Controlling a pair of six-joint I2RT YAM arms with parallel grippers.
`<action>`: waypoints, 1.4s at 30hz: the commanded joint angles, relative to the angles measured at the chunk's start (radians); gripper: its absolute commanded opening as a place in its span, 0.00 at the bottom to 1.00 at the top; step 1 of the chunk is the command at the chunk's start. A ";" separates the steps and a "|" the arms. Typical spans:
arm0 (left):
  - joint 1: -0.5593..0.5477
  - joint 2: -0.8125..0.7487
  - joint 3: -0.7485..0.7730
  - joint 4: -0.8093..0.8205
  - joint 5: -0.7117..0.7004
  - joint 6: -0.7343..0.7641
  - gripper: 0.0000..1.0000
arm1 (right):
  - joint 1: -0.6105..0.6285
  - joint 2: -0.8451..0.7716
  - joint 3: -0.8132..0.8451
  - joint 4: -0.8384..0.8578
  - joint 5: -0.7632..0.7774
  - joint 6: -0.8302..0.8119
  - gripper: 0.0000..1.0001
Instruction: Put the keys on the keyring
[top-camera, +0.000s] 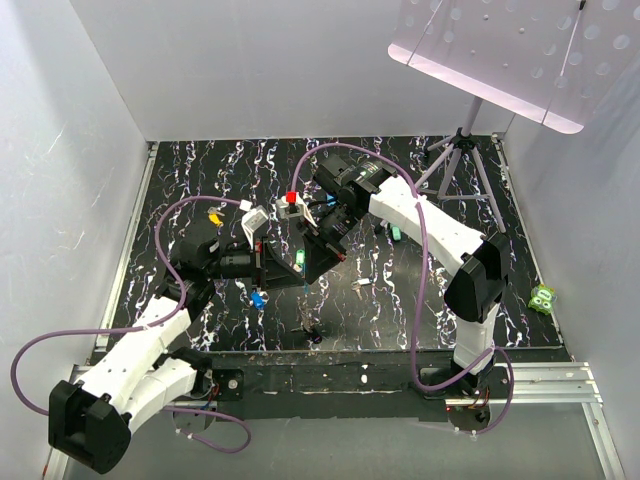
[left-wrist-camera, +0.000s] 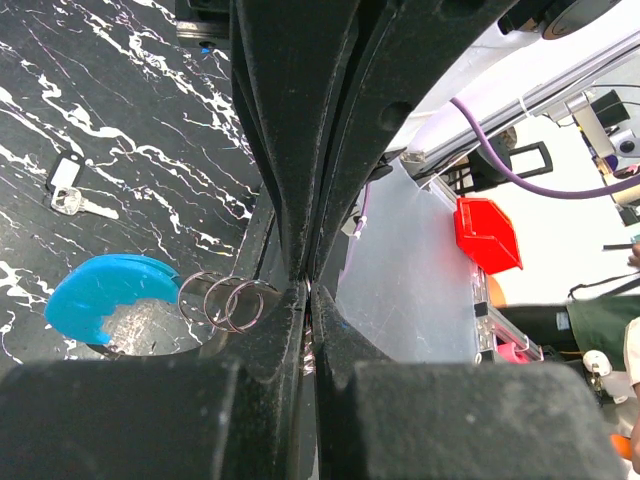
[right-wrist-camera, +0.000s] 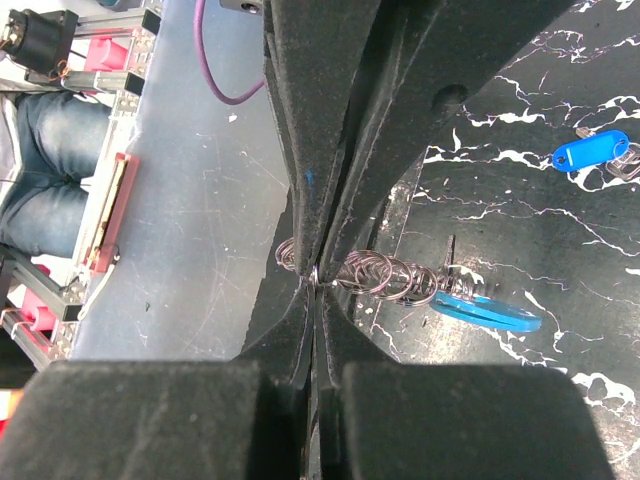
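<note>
White walls (top-camera: 100, 150) stand round a black table (top-camera: 370, 310) with white squiggles on it. At 1 o'clock a big light panel (top-camera: 500, 50) sits on a tripod (top-camera: 458, 150). From the 6 o'clock edge the left arm (top-camera: 150, 345) and the right arm (top-camera: 430, 225) reach in and meet in the middle of the table. The keyring (right-wrist-camera: 485, 310) is there, between the two grippers. It has a bright blue band and a chain of little metal rings. The left gripper (left-wrist-camera: 305, 290) is pressed tight together, and the rings run right up to the line where its fingers meet, so it looks to be pinching the chain. The right gripper (right-wrist-camera: 315, 275) is pressed together too and nips the same chain, with rings on both sides of its fingers. A yellow key (top-camera: 214, 216) lies at 10 o'clock, a blue key (top-camera: 257, 298) at 8 o'clock and a green key (top-camera: 396, 233) at 3 o'clock, all apart from the keyring. In the left wrist view a pale key (left-wrist-camera: 75, 198) lies at 10 o'clock from the fingers.
</note>
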 joint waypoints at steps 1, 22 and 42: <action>-0.004 -0.010 0.036 -0.010 0.009 0.022 0.00 | 0.005 -0.006 0.041 -0.009 -0.051 0.007 0.01; -0.004 -0.311 -0.266 0.548 -0.218 -0.095 0.00 | -0.112 -0.402 -0.299 0.139 0.031 -0.062 0.60; -0.004 -0.263 -0.298 0.780 -0.181 -0.110 0.00 | -0.201 -0.440 -0.357 0.149 -0.054 -0.074 0.61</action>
